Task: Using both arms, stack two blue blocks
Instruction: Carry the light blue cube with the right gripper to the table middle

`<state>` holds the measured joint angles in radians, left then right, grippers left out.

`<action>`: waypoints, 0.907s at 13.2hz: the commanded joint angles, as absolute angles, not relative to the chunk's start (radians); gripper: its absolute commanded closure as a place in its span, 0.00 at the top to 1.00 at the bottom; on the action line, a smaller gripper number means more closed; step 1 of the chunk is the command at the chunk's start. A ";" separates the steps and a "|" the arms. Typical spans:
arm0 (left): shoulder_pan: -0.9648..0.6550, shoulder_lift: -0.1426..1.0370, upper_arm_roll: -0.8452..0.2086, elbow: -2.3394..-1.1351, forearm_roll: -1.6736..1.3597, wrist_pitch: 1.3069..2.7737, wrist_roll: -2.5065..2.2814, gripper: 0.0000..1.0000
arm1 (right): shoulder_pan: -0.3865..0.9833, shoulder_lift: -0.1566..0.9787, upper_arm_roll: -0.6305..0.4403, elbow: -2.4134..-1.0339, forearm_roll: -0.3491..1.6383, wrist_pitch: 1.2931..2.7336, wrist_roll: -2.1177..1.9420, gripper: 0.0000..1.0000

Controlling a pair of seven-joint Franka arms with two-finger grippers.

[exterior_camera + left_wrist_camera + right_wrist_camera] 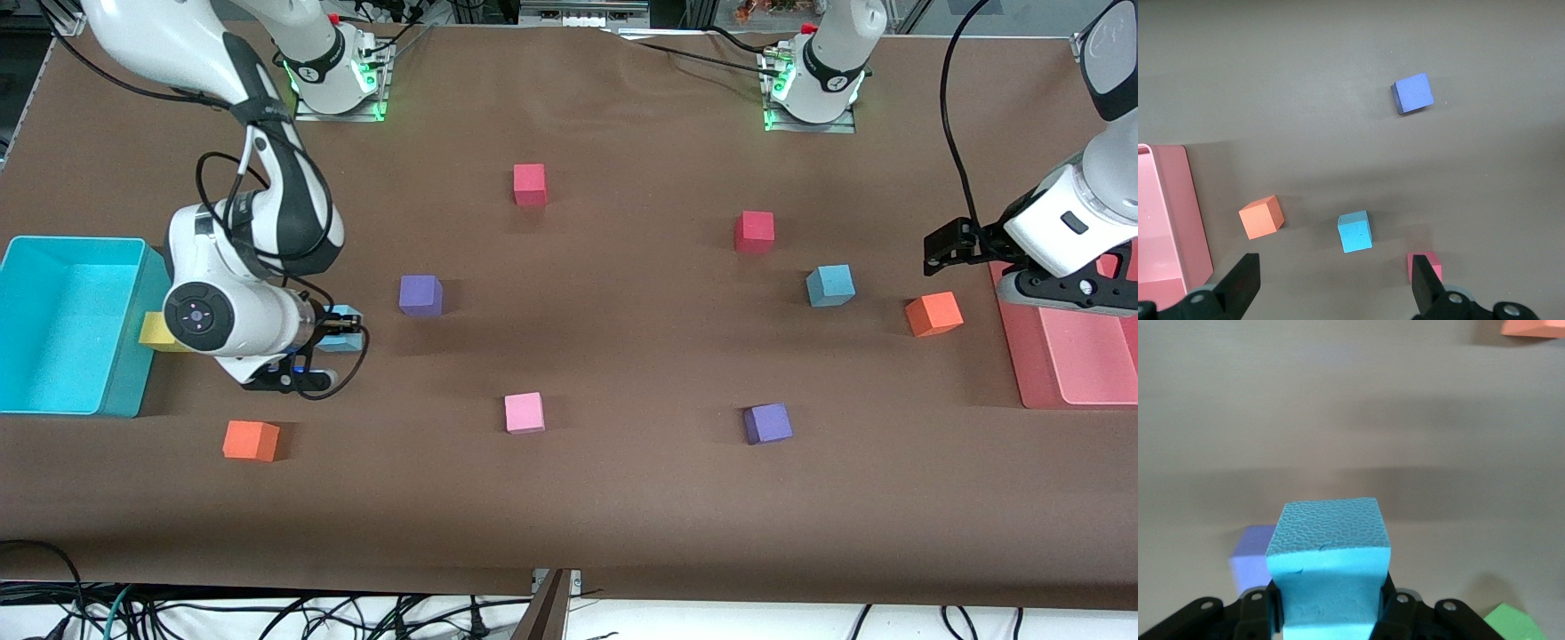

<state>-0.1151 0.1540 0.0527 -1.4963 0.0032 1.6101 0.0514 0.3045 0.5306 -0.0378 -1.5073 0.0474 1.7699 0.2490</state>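
In the front view's left middle, the right gripper (331,342) moves well above the desk (622,498) beside the cyan bin (62,324), clamped on a blue block (342,331), while the other blue block (830,285) rests at right of centre, between a red cube (754,231) and an orange cube (933,314), and the left gripper (944,246) hangs at the right edge by the pink tray (1022,364). In the left wrist view, that gripper's fingers (1238,285) stand wide apart and empty at the bottom of the frame, the free blue block lower centre. In the right wrist view, the held block fills the bottom centre, pinched between both fingers (1395,613).
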 commanded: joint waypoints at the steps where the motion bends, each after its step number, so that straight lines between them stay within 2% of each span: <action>1: -0.110 0.167 0.048 -1.468 0.028 1.598 0.072 1.00 | 0.411 0.577 -0.038 -1.404 0.057 1.720 0.342 0.13; 6: -0.110 0.167 0.048 -1.468 0.028 1.598 0.072 1.00 | 0.573 0.678 -0.038 -1.260 0.057 1.723 0.475 0.13; 8: -0.110 0.167 0.048 -1.468 0.029 1.598 0.072 1.00 | 0.619 0.728 -0.032 -1.204 0.058 1.739 0.538 0.17; 12: -0.110 0.167 0.049 -1.468 0.029 1.598 0.072 1.00 | 0.630 0.822 0.046 -1.121 0.072 1.793 0.630 0.16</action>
<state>-0.1150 0.1540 0.0527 -1.4963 0.0032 1.6102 0.0514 0.6348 0.7620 0.0145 -1.1966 0.0534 1.7857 0.5886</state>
